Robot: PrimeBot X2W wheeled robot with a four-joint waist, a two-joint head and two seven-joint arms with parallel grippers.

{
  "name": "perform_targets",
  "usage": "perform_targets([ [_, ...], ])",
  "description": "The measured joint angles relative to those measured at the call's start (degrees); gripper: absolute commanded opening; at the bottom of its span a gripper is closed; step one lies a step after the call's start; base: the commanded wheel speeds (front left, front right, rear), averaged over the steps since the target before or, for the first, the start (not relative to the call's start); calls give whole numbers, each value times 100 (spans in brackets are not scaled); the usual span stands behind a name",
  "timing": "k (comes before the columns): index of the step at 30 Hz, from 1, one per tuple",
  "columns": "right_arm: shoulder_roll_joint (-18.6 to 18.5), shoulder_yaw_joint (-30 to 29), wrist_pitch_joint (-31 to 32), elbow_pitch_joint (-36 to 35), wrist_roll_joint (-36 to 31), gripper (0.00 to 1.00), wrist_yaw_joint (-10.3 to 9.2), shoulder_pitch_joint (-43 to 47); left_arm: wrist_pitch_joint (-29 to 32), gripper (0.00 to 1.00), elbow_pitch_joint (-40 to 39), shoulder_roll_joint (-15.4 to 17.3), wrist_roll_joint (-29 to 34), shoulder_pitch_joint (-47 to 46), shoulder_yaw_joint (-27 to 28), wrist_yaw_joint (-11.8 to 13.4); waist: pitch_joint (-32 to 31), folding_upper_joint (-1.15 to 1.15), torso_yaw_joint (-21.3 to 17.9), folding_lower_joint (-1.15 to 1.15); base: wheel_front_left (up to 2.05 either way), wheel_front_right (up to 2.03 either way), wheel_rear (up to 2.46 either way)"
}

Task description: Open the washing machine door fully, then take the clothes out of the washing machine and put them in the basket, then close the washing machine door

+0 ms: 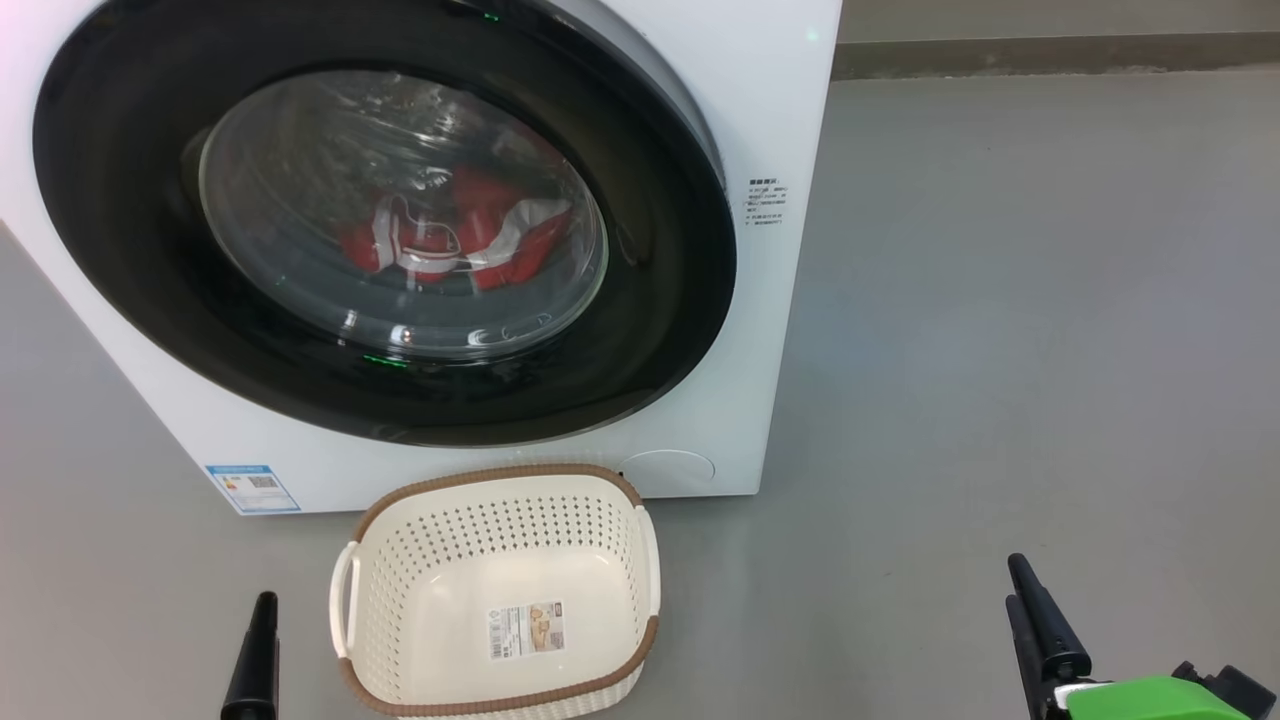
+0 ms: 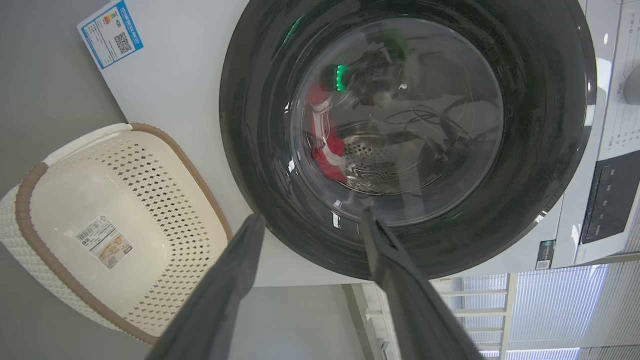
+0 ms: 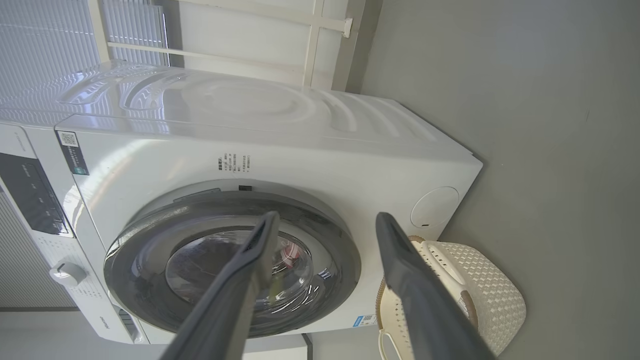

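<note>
Behind the bulging glass of the washing machine door [image 1: 130,300], slightly ajar on the white washing machine [image 1: 790,120], only a partial sight of the clothes [image 1: 450,240]: red folds with white striped bands, low in the drum, smeared by reflections, number impossible to tell. Top and left side of the machine cut off in the head view; hinge hidden. Just in front, on the grey floor [image 1: 1000,300], the basket [image 1: 500,478], close to the machine without clearly touching it. Left gripper [image 2: 312,216] reduced to one dark fingertip at the head view's lower left; in its own wrist view, jaws spread wide, gripping nothing. Right gripper [image 3: 327,216] likewise wide and unloaded, partly cropped at the head view's lower right. On writing: blue label [image 1: 252,489] with a QR code at the machine's lower corner, text too small to read; block of small dark print [image 1: 766,203] right of the door, illegible; sticker [image 1: 525,630] with a barcode on the basket bottom; dark control panel [image 3: 30,195], markings unreadable.
</note>
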Motion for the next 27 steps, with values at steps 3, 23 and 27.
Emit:
perform_targets([
  [3, -2, 35, -52, 0, -283, 100, 0, 0, -66, 100, -62, 4, 372, 14, -46, 0, -5, 0, 9, 0, 0, 0, 0],
  [23, -62, 359, -398, -42, -1630, 100, 0, -1, -378, 100, -342, 57, 1914, 133, -187, 0, 7, 0, 63, -1, 0, 0, 0],
  [27, -77, 401, -456, -56, -1827, 100, 0, -1, -456, 100, -382, 63, 2194, 134, -205, 0, 9, 0, 71, 0, 0, 0, 0],
])
